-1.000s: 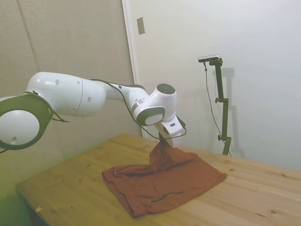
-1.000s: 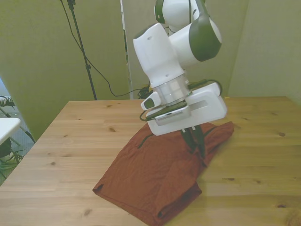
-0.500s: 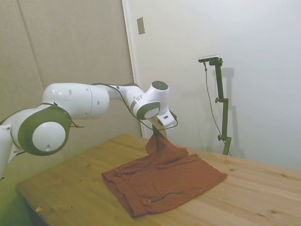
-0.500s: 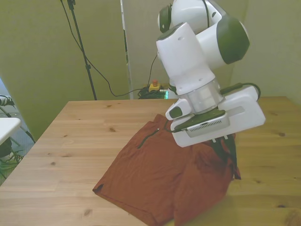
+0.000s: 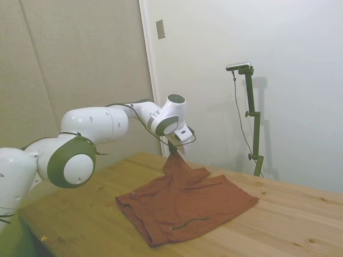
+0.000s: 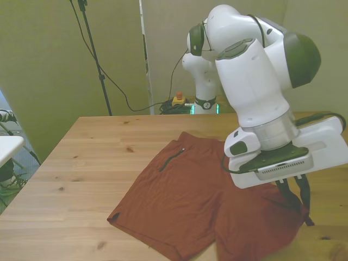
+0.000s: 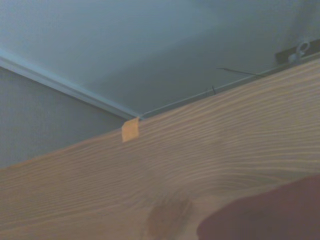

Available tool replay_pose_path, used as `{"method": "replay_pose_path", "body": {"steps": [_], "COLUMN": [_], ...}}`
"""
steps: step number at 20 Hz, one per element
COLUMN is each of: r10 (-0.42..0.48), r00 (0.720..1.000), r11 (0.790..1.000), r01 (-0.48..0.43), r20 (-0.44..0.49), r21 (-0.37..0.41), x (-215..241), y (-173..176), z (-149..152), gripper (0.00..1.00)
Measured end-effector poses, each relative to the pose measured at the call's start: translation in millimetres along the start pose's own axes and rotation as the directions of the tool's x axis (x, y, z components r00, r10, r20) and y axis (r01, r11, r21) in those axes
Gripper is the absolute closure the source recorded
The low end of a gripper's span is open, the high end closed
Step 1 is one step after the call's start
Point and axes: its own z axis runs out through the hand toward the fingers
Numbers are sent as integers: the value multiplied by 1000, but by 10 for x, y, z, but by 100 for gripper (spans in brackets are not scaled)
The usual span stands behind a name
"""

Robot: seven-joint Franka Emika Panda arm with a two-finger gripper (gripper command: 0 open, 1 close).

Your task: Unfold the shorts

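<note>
the end effector point(image 5: 176, 154) grips a lifted corner of the shorts point(image 5: 187, 206), mid-unfold; next it should lower and release it flat on the surface point(image 5: 300, 225).

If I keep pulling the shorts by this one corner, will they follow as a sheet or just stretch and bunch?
Probably drape, not follow stiffly: the shorts rise in a limp peak to the gripper while the rest lies flat on the table. They look light and likely slide easily on the smooth wood. The zipped pocket lies flat.
</note>
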Motion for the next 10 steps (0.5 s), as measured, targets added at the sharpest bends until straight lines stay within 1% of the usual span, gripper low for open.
{"method": "replay_pose_path", "body": {"steps": [3, 6, 7, 10], "r10": [-1, 2, 15, 37], "r00": [1000, 1000, 1000, 989], "r11": [1000, 1000, 999, 991], "r01": [1, -2, -16, -55], "r20": [0, -6, -25, -143], "r21": [-6, -13, -36, -123], "x": [-29, -2, 28, 204], "y": [-53, -54, -30, 130], "z": [107, 117, 91, -22], "gripper": [0, 0, 0, 0]}}
